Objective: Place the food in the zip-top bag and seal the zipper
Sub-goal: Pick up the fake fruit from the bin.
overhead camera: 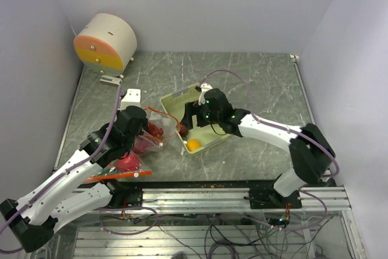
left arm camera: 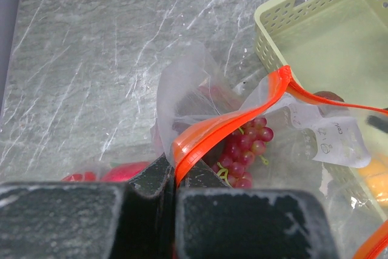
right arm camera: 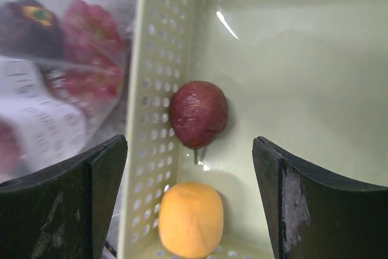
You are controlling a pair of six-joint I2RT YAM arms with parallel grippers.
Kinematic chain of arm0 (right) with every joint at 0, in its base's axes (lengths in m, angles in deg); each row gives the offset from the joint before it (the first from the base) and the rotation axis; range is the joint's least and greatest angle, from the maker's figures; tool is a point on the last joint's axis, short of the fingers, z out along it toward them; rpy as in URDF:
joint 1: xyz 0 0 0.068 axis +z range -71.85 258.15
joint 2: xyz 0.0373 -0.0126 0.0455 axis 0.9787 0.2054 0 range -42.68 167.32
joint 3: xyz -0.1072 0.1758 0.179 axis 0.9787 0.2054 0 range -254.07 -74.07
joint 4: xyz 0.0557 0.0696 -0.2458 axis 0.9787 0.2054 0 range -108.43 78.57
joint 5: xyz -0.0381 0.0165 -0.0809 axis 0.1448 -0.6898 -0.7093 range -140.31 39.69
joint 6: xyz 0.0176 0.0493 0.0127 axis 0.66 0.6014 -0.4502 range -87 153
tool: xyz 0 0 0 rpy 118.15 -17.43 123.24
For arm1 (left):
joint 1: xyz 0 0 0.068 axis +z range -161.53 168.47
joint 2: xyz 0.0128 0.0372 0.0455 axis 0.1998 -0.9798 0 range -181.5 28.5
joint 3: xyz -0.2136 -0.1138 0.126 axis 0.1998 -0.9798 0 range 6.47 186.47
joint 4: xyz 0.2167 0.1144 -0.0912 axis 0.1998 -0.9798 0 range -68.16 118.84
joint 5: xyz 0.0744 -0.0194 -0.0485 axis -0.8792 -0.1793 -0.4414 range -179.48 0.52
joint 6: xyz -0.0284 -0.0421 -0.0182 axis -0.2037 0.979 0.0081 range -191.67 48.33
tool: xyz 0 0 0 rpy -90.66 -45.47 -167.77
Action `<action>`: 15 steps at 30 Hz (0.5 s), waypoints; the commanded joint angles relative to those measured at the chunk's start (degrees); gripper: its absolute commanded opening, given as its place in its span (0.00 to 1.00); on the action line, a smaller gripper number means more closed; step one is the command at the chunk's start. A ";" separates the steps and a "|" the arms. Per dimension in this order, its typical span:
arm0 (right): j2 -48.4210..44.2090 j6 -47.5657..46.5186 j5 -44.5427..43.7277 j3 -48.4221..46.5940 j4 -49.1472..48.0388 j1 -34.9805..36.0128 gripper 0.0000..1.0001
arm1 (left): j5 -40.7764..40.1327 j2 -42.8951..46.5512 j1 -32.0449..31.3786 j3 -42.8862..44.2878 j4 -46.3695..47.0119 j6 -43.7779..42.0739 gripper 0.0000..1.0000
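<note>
Mid-loading: left gripper [left arm camera: 176,179] pinches the zip-top bag [left arm camera: 195,86], grapes [left arm camera: 244,150] inside; right gripper [right arm camera: 189,150], jaws apart, hovers over red apple [right arm camera: 198,113] and orange [right arm camera: 189,218] in the tray [right arm camera: 297,59] — next, close on the apple

Tray wall [right arm camera: 154,77] stands between the right gripper's [right arm camera: 189,150] spread fingers, close against the apple [right arm camera: 198,114]; bare floor lies rightward.

Setting: robotics lab test cell. Evidence: plain white enclosure walls [overhead camera: 200,4] beyond the left gripper [overhead camera: 150,136] and right gripper [overhead camera: 191,124]; grey marble-pattern tabletop [overhead camera: 260,83] beneath them; aluminium extrusion rail [overhead camera: 206,197] and loose cables [overhead camera: 182,235] at the near edge; cream-and-orange drum fixture [overhead camera: 106,42] far beyond the left gripper.
</note>
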 commanded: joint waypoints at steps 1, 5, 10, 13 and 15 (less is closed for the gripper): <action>7.88 -0.21 -0.39 -3.26 1.12 -0.13 0.83 | -0.73 1.13 -0.15 1.27 1.80 0.48 0.07; 12.45 0.57 -0.13 -3.87 -0.60 -0.05 0.81 | -0.09 0.90 -0.15 1.63 1.47 0.45 0.07; 15.84 0.46 0.04 -5.07 -0.87 1.42 0.80 | 0.18 1.20 -0.14 1.23 1.63 0.35 0.07; 18.02 0.31 -1.57 -5.77 -0.51 2.94 0.80 | 0.27 1.18 -0.13 1.03 1.62 0.36 0.07; 19.32 0.43 -1.73 -5.96 -1.16 3.40 0.80 | 0.38 1.15 -0.14 0.88 1.77 0.36 0.07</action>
